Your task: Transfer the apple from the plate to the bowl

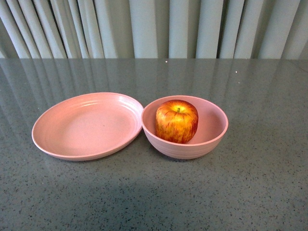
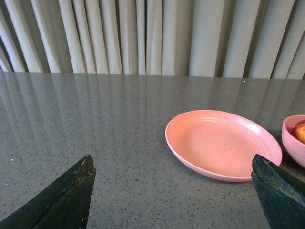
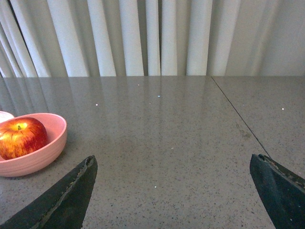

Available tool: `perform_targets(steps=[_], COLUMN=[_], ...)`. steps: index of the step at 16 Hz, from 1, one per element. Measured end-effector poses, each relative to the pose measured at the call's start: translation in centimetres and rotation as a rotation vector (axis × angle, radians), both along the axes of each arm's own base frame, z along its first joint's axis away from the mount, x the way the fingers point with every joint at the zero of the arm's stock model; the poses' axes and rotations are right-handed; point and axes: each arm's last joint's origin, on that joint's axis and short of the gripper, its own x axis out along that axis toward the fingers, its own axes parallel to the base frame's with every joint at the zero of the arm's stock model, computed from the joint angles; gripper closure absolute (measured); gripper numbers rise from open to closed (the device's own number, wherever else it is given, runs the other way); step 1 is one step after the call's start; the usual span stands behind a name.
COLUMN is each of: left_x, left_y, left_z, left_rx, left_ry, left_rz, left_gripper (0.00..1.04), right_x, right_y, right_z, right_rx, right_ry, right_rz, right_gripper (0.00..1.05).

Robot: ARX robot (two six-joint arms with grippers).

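The red, yellow-streaked apple [image 1: 176,121] sits upright inside the deep pink bowl [image 1: 211,137], stem up. The shallow pink plate [image 1: 86,125] lies empty just left of the bowl, its rim touching the bowl. Neither arm shows in the front view. My left gripper [image 2: 172,167] is open and empty above bare table; the plate [image 2: 221,143] lies beyond it, and the bowl's edge [image 2: 290,143] with a bit of apple [image 2: 300,131] is at the frame's side. My right gripper [image 3: 172,167] is open and empty over the table, with the bowl [image 3: 38,152] and apple [image 3: 21,137] off to one side.
The grey speckled table [image 1: 154,202] runs back to pale pleated curtains [image 1: 154,29]. A thin seam [image 3: 238,114] crosses the tabletop in the right wrist view.
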Motion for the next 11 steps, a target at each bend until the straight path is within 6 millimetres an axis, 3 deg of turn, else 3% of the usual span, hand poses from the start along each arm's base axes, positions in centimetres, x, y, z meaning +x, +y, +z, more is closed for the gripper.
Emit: perform_targets(steps=[11], left_x=[0.00], left_y=[0.00], left_z=[0.00], left_rx=[0.001], left_ry=[0.000], left_rz=[0.000], left_gripper=[0.07], right_x=[0.00], right_y=[0.00], right_z=[0.00], right_rx=[0.000], right_ry=[0.000], right_rz=[0.000], right_gripper=[0.07])
